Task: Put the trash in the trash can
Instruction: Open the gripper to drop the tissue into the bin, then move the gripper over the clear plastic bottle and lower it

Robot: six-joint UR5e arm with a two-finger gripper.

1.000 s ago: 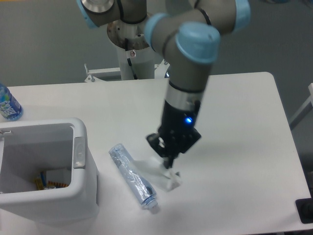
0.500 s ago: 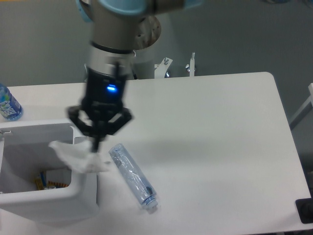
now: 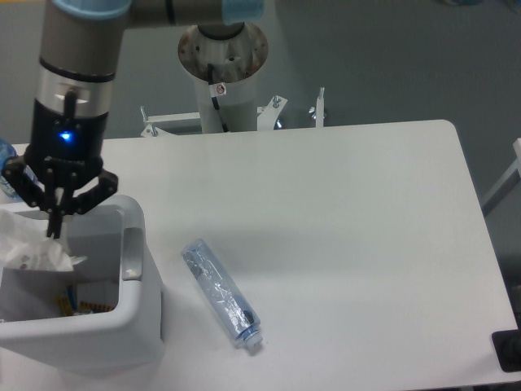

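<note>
My gripper [image 3: 54, 230] hangs over the opening of the white trash can [image 3: 134, 326] at the left, shut on a crumpled white-and-clear wrapper [image 3: 31, 246] that dangles just above the inside of the can. The other piece of trash, a crushed clear bluish bottle [image 3: 221, 293], lies flat on the table right of the can, its cap end pointing to the front right. The can's grey tab [image 3: 131, 253] faces the bottle.
A blue-labelled water bottle [image 3: 5, 167] stands at the far left edge, mostly hidden behind my arm. Some coloured scraps [image 3: 81, 303] lie in the can's bottom. The arm's base [image 3: 221, 57] stands behind the table's far edge.
My gripper has carried the wrapper leftward from the table beside the crushed bottle, past the can's right rim, to above the can's opening. The crushed bottle has not moved.
</note>
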